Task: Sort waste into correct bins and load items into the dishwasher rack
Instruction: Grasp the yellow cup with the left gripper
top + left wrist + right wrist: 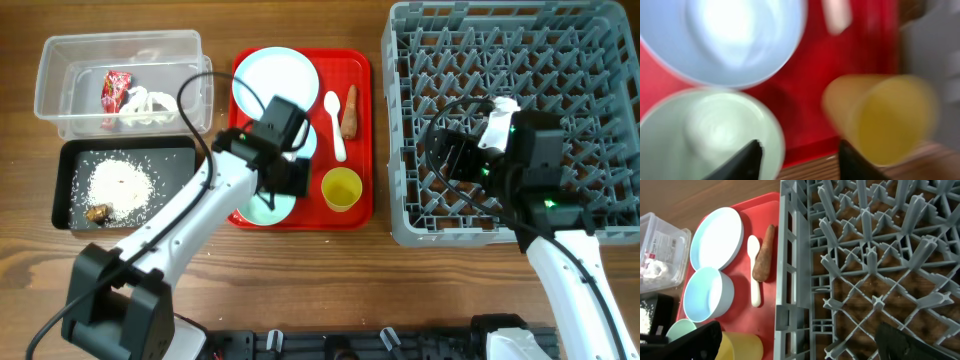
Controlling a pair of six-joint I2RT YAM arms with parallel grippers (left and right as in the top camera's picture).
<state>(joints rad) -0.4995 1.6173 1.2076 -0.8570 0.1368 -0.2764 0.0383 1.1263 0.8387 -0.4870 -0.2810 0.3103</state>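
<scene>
My left gripper [272,192] is open and empty, low over the front of the red tray [360,70], between a pale green bowl [262,210] and the yellow cup [341,188]. The blurred left wrist view shows the green bowl [700,130], the cup [885,115] and a pale blue bowl [735,35] around the gripper [800,162]. The plate [272,78], white spoon [335,125] and carrot stick [349,112] lie on the tray. My right gripper [447,157] is open and empty over the rack [395,130], and in its wrist view [800,347] it straddles the rack's left wall [790,255].
The clear tub [60,100] at the back left holds the red wrapper [115,88] and white scraps [148,105]. The black tray [62,190] in front of it holds rice [120,183] and a brown lump [97,212].
</scene>
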